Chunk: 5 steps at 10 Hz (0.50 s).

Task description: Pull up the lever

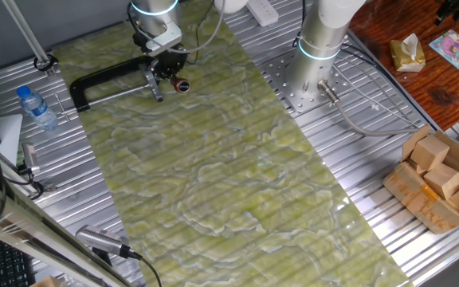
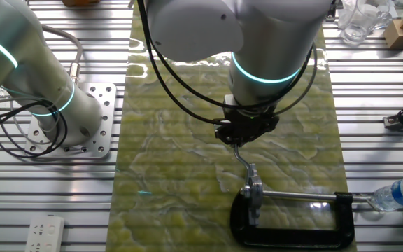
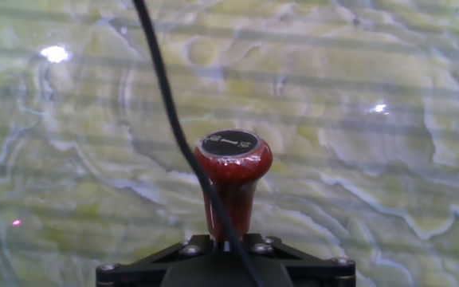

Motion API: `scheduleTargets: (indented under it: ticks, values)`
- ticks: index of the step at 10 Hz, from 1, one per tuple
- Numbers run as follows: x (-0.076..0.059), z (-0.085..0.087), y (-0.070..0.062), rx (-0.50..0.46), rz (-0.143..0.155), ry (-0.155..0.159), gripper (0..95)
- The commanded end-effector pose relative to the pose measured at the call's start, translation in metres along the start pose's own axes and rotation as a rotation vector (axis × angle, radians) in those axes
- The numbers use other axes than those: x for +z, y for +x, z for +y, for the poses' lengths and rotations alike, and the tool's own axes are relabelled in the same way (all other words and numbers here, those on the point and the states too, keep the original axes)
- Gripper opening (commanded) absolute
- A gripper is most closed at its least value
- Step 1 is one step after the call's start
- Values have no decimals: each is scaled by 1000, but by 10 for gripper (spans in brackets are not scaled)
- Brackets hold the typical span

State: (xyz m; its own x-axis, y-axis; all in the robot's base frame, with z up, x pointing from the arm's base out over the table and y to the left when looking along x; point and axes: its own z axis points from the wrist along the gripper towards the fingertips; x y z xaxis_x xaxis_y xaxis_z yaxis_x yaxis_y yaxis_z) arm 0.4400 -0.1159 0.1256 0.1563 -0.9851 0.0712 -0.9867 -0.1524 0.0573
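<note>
- My claw [image 2: 238,143] sits low over the green marbled mat [image 1: 237,167], just above the black C-clamp [image 2: 292,227]. The clamp is my landmark for everything below.
- Claw state: looks clenched on the lever [image 3: 231,179]. In hand view the red-brown knob pokes out right in front of the claw base, centred. The fingers themselves aren't visible, so that's a judgement, not 100% sure.
- Lever position: thin metal stem rises from the silver bracket [image 2: 252,199] at the clamp's closed end, leaning away from the clamp up into my claw. In one fixed view the knob [image 1: 181,84] shows just beside the claw, on the side away from the clamp's bar.
- Long axis: runs approx. along my finger line, tilted, not flat on the mat. So the lever lies straight ahead of the claw, no sideways offset that I can see.
- Next move, as I judge it: pull up and swing about the bracket pivot, keeping the grip firm. The clamp should hold the base down.
- Room: open mat on the side away from the clamp, nothing near. Above is free.
- Watch: the clamp's silver screw rod [image 2: 296,198] runs from the bracket toward the water bottle [image 2: 397,194], which stands at the clamp's far end, well apart from the claw.
- Black cable [image 3: 174,135] crosses hand view in front of the knob; could snag, can't tell how slack it is.
- Ribbed metal tabletop [image 1: 78,175] flanks the mat on both sides of the clamp.
</note>
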Motion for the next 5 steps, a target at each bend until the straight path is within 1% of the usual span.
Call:
scheduleTargets:
  ticks: [1, 3, 5]
  values:
    - [-27, 3, 3, -2, 4, 5, 0]
    - [-27, 2, 3, -13, -1, 16, 0]
    - [-28, 3, 4, -4, -7, 16, 0]
